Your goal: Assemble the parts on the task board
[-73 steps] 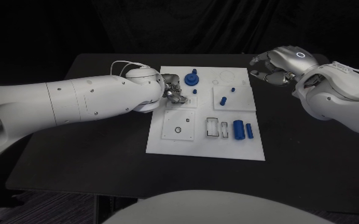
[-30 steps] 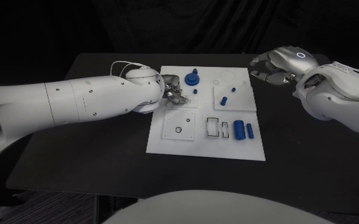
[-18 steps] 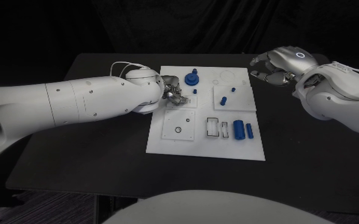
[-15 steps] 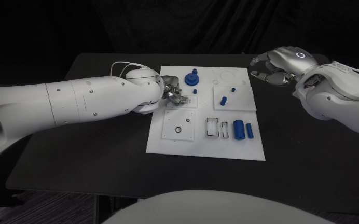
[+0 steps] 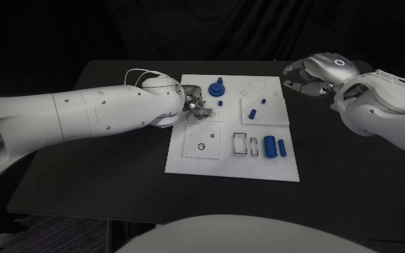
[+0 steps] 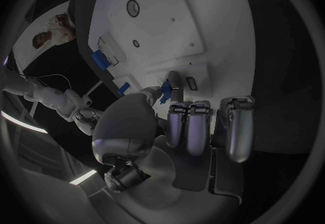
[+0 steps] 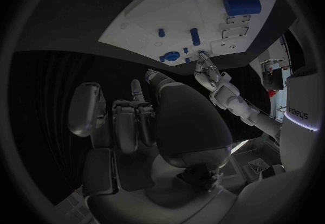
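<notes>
Fingers [image 5: 199, 108] of the left hand [image 5: 195, 103] curl over the task board [image 5: 234, 165] near its far left corner, beside a blue part [image 5: 216, 89]; whether they pinch anything I cannot tell. Off the board's far right edge, the right hand [image 5: 305, 81] hovers over the tabletop [image 5: 110, 165], fingers curled in on nothing.

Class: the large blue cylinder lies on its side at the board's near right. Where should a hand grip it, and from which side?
Grip the large cylinder across its round middle, from above. It lies flat, and a smaller piece lies close beside it.

Left hand [image 5: 196, 105] low, fingers curled (thumb extended); right hand [image 5: 305, 81] raised, fingers curled.
</notes>
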